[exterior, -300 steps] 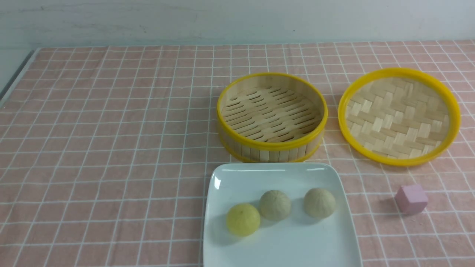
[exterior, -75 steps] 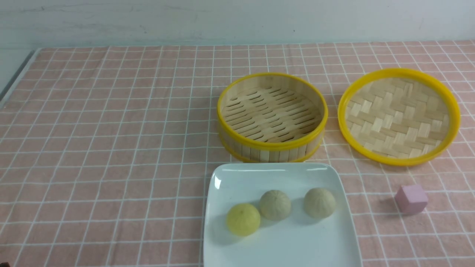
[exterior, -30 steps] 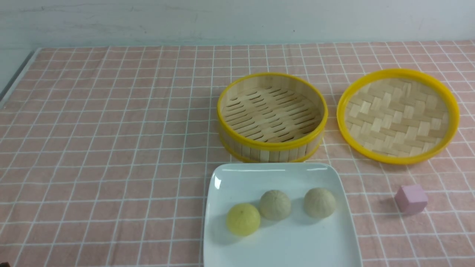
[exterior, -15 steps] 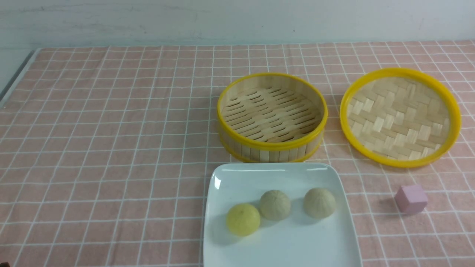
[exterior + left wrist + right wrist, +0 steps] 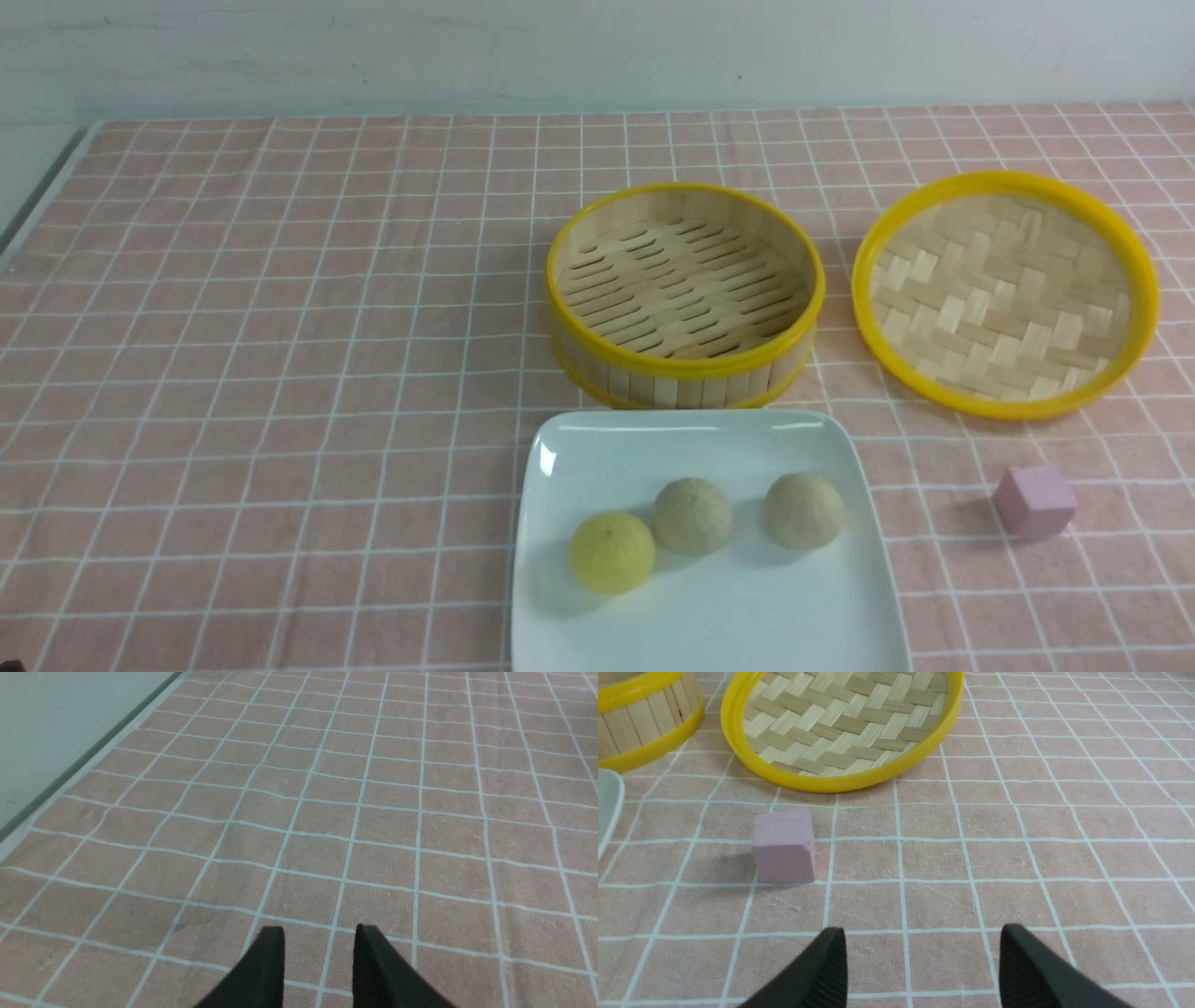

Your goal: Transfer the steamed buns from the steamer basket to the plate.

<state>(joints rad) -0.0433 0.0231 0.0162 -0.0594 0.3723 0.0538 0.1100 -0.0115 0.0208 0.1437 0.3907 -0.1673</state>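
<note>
Worktop point(image 5: 280, 327): pink checked cloth.
Steamer basket point(image 5: 684, 373): upright, holding nothing, just behind plate.
Shallow woven tray point(image 5: 1005, 291): flat, right of basket.
Pink cube point(image 5: 1034, 501): right of plate, apart from it, near right gripper.
Plate point(image 5: 709, 621): bearing three steamed buns point(image 5: 692, 515) in a row, domes up; square, no long axis.
Left gripper point(image 5: 319, 938): part-way apart, grasping nothing, over bare cloth.
Right gripper point(image 5: 920, 940): spread wide, released.

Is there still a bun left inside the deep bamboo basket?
No, the steamer basket shows only its bare slatted floor, and all three steamed buns sit on the white plate.
</note>
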